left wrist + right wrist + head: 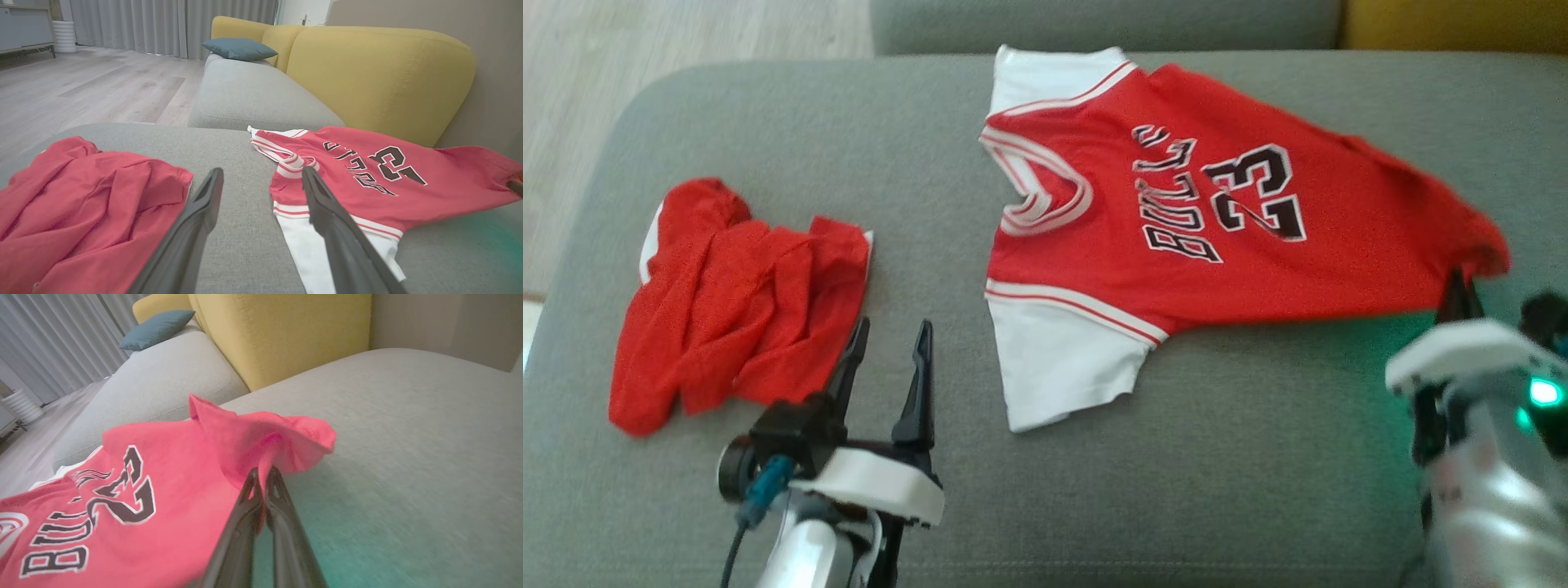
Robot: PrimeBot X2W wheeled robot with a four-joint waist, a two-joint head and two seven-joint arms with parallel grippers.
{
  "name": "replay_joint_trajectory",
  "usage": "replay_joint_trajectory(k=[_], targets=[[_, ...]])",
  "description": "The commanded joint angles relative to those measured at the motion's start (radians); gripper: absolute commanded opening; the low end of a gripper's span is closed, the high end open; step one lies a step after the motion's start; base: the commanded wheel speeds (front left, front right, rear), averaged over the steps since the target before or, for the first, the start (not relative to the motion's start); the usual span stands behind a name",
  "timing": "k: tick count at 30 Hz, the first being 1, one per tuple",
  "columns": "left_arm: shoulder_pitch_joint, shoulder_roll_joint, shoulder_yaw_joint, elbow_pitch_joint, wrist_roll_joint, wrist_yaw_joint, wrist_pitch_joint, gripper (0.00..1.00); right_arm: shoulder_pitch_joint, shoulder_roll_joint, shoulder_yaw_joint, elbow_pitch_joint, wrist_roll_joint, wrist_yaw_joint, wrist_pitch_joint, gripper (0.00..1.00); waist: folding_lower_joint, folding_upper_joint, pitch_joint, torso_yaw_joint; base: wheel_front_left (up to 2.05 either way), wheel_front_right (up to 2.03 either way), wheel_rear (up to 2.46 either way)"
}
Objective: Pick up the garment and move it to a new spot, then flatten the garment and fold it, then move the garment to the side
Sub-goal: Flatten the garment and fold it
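In the head view, the jersey [1176, 229] is lying face up on the far middle of the grey seat cushion [1217, 457]. Its long axis is running across the cushion, with the collar toward the cushion's left and the hem toward its right. The right gripper [1458, 298] is reaching in from the cushion's near right edge and is pinching the near corner of that hem. The picture is blurred there, so the corner is probably lifting off the cushion, though I cannot be sure. The left gripper [893, 327] is hovering over the cushion's near left part with its jaws spread wide and nothing between them. A crumpled red garment [735, 310] is lying at the cushion's left end.

In the left wrist view, the left gripper's open fingers [204, 212] are pointing at bare cushion between the red heap and the jersey's near white sleeve [310, 249].

In the right wrist view, the right gripper's jaws are pressing tight together on a bunched fold of red hem [278, 441], and the rest of the jersey is trailing away from them toward the cushion's left.

So the right arm is holding one end, and a pull along the jersey's length looks like the coming move. The left arm is nearer the collar end.
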Motion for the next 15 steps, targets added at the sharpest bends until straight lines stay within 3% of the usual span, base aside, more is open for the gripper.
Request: replay_joint_trajectory(k=[1,8,15], targets=[[-0.011,0.002,0.040,-0.034,-0.005,0.009,-0.005,1.00,0.026,-0.002,0.034,-0.056,0.010,0.004,-0.013,0.00,0.0000,-0.0001,-0.032,-0.028,0.00,0.00,0.00],[0.023,0.002,0.034,-0.040,-0.012,0.020,-0.005,1.00,0.132,-0.002,0.072,-0.148,0.038,0.004,-0.002,0.00,0.0000,-0.0001,-0.069,-0.045,0.00,0.00,0.00],[0.033,0.002,0.020,-0.048,-0.015,0.022,-0.005,1.00,0.184,-0.002,0.089,-0.278,0.045,0.004,0.077,0.00,0.0000,-0.0001,-0.072,-0.026,0.00,0.00,0.00]])
